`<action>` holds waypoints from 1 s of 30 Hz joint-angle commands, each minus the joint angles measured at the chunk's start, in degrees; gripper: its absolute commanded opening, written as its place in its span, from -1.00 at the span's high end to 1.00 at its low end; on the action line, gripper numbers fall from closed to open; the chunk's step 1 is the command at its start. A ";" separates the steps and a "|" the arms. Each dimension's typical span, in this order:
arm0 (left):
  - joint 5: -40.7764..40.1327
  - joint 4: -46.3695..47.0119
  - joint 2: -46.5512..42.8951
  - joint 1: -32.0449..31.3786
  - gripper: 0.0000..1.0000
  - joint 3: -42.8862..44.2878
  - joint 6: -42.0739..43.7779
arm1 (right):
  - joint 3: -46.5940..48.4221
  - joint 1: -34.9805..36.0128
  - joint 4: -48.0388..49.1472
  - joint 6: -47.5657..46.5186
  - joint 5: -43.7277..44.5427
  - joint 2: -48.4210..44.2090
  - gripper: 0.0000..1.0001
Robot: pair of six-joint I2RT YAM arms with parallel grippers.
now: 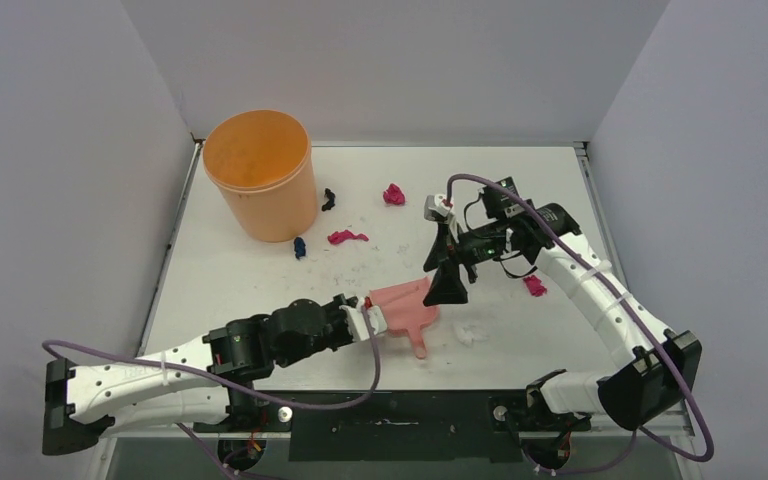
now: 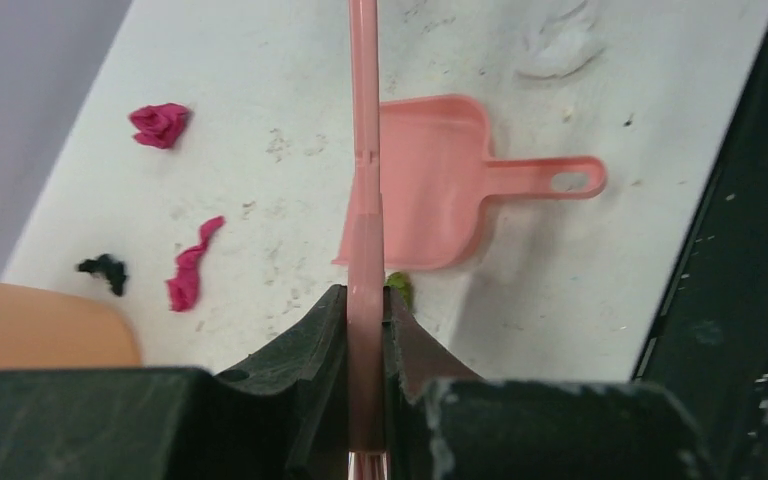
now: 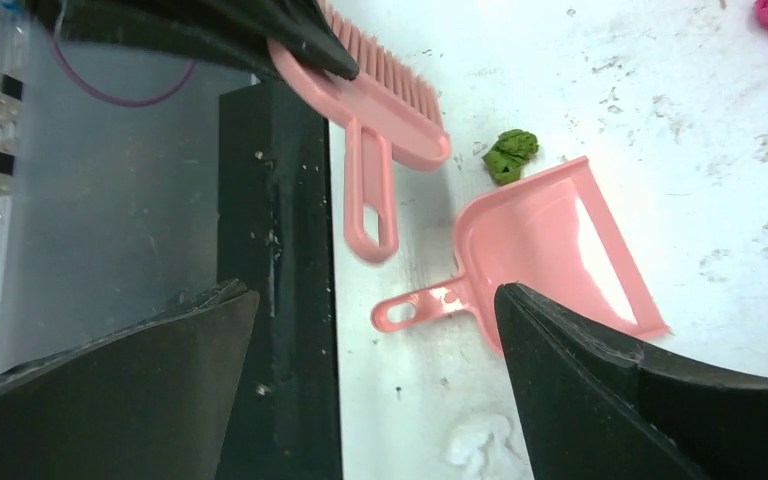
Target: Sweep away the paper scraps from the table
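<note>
Left gripper (image 1: 368, 320) tight on pink brush (image 3: 400, 110), right gripper (image 3: 375, 300) wide; long magenta scrap (image 1: 347, 237) seemingly left-to-right

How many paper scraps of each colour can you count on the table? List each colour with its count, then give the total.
magenta scraps: 3
black scrap: 1
dark blue scrap: 1
green scrap: 1
white scrap: 1
Total: 7
</note>
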 commanded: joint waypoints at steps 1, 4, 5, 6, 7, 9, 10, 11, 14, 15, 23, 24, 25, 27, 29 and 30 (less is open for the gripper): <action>19.18 5.54 -4.58 6.03 1.00 -3.57 -12.46 | 2.02 -1.00 -7.46 -12.26 -0.71 -4.20 -0.90; 25.73 8.14 -6.25 8.68 1.00 -6.18 -16.54 | 3.07 -1.15 -10.08 -18.39 -1.80 -3.63 -0.91; 27.38 9.31 -6.73 9.16 1.00 -6.68 -17.99 | 3.30 -1.14 -10.77 -20.18 -1.74 -3.57 -0.91; 28.76 10.97 -7.21 9.69 1.00 -7.57 -19.23 | 2.97 -1.18 -10.01 -20.79 -1.62 -4.03 -0.91; 30.38 13.46 -7.42 10.36 1.00 -8.51 -22.04 | 1.95 -1.09 -7.56 -19.87 -1.75 -5.12 -0.90; 34.81 16.94 -6.82 13.57 1.00 -8.90 -26.56 | -1.34 -0.97 0.33 -16.02 -3.33 -7.46 -0.88; 37.18 19.38 -6.36 15.41 1.00 -8.60 -28.71 | -2.45 -0.85 2.77 -14.68 -4.72 -8.24 -0.88; 39.73 21.40 -5.96 17.72 1.00 -8.87 -30.78 | -3.63 -0.49 5.05 -13.41 -5.83 -8.65 -0.88; 48.91 30.51 -4.35 23.74 1.00 -11.24 -36.71 | -6.31 0.80 9.21 -8.48 -6.07 -8.48 -0.88; 50.31 31.38 -3.39 24.87 1.00 -11.21 -37.51 | -6.62 1.03 9.03 -8.43 -5.60 -8.23 -0.87; 54.54 34.53 1.73 26.38 1.00 -10.69 -39.39 | -7.35 2.11 13.29 -0.36 -3.55 -7.32 -0.72; 54.64 34.74 1.88 26.34 1.00 -10.71 -39.47 | -7.58 2.10 14.19 0.68 -3.21 -7.04 -0.70; 54.78 34.97 2.03 26.36 1.00 -10.79 -39.55 | -7.69 2.13 14.54 0.90 -3.00 -6.81 -0.68; 54.77 35.01 2.46 26.34 1.00 -10.68 -39.65 | -7.80 2.47 14.68 0.66 -3.21 -5.97 -0.63; 54.75 34.96 2.88 26.34 1.00 -10.55 -39.56 | -7.96 2.97 14.83 0.57 -3.87 -5.16 -0.47; 54.79 34.98 3.00 26.37 1.00 -10.54 -39.65 | -7.84 3.08 14.86 0.60 -4.31 -4.74 -0.37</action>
